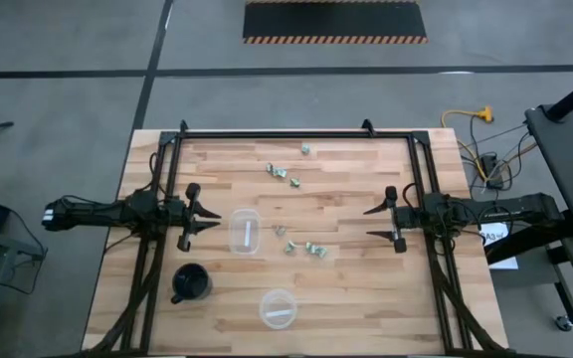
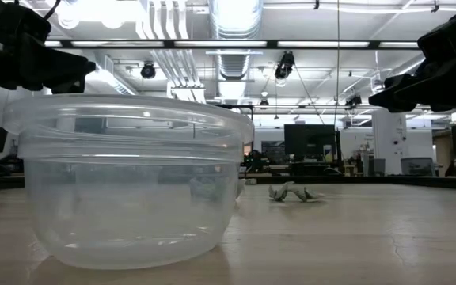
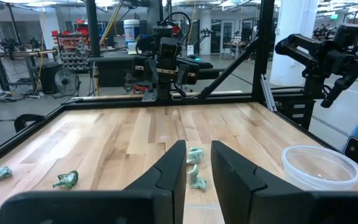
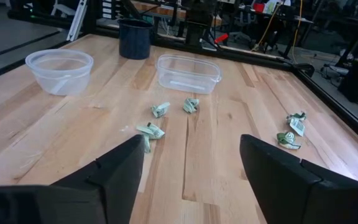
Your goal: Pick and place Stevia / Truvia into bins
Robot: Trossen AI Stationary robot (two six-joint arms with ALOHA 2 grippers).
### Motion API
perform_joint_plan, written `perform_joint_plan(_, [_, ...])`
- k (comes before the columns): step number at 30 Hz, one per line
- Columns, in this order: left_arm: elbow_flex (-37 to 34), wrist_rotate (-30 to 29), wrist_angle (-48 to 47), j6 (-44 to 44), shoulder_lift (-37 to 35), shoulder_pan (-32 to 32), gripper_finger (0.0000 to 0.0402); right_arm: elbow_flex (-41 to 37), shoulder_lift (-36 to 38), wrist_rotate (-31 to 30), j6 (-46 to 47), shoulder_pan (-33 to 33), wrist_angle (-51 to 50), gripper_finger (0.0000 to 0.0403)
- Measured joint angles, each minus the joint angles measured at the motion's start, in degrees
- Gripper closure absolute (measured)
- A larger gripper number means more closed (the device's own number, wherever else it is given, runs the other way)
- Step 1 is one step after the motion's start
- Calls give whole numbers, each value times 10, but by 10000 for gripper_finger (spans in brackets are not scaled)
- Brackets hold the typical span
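Observation:
Several crumpled pale green and white packets lie on the wooden table: one group [image 1: 285, 175] toward the far edge, another [image 1: 301, 248] at mid-table, which the right wrist view also shows [image 4: 160, 110]. The squarish clear bin [image 1: 245, 231] has a flat white label on its bottom. The round clear bin [image 1: 278, 308] stands near the near edge, also with a flat white label on its bottom, and fills the low view [image 2: 129, 182]. My left gripper [image 1: 217, 220] hovers just left of the squarish bin, with only a narrow gap between its fingers [image 3: 199, 146]. My right gripper [image 1: 367, 224] hovers right of the mid-table packets, wide open [image 4: 192, 140].
A black mug [image 1: 191, 283] with a handle stands left of the round bin, near the left arm. A black metal frame [image 1: 296, 134] runs along the table's far, left and right sides. Bare wood lies between the two packet groups and along the near right.

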State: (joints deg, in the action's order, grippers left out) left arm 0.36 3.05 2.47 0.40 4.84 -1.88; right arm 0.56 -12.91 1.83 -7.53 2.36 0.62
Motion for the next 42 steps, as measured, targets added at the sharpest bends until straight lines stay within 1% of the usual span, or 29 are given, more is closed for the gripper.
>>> perform_joint_plan(15, [0,0,0,0,0,0,344,0,0,0,0,0,0,142])
perform_joint_plan(26, [0,0,0,0,0,0,344,0,0,0,0,0,0,152])
perform_joint_plan(36, [0,0,0,0,0,0,344,0,0,0,0,0,0,142])
perform_joint_plan(42, [0,0,0,0,0,0,344,0,0,0,0,0,0,146])
